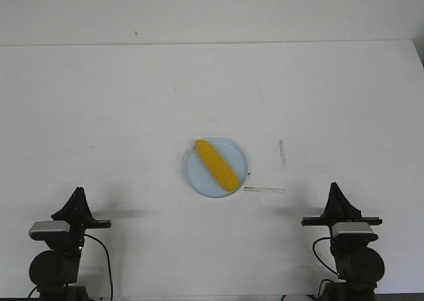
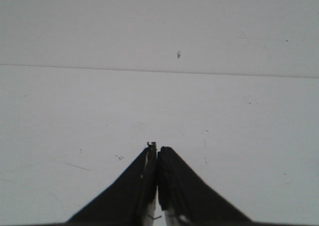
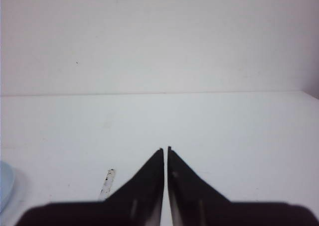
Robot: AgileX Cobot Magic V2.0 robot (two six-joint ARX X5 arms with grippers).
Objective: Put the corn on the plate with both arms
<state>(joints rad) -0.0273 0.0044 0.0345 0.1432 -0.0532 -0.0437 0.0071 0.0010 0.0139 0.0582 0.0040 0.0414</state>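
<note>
1. The plate [image 1: 216,168] sits flat on the white counter [image 1: 132,109], a little below the middle of the front view.
2. The corn [image 1: 216,165] lies on the plate, running across it from about 10 o'clock to about 4 o'clock, with both ends near the rim.
3. The left hand [image 1: 78,193] is low on the left of the front view, at roughly 8 o'clock from the plate and well apart from it.
4. In the left wrist view the left hand [image 2: 157,151] has its two black fingers [image 2: 139,186] pressed together at the tips, with nothing between them.
5. The right hand [image 1: 334,188] is low on the right of the front view, at roughly 4 o'clock from the plate and well apart from it.
6. In the right wrist view the right hand [image 3: 165,150] has its fingers [image 3: 187,186] drawn in to a hairline slit, gripping nothing.
7. Two thin strips of pale tape [image 1: 264,189] lie on the counter just beside the plate, between it and the right hand: one at about 4 o'clock from the plate, the other at about 3 o'clock.
8. The right wrist view shows a sliver of the plate [image 3: 5,183] at its edge and one tape strip [image 3: 106,182] near the fingers.
</note>
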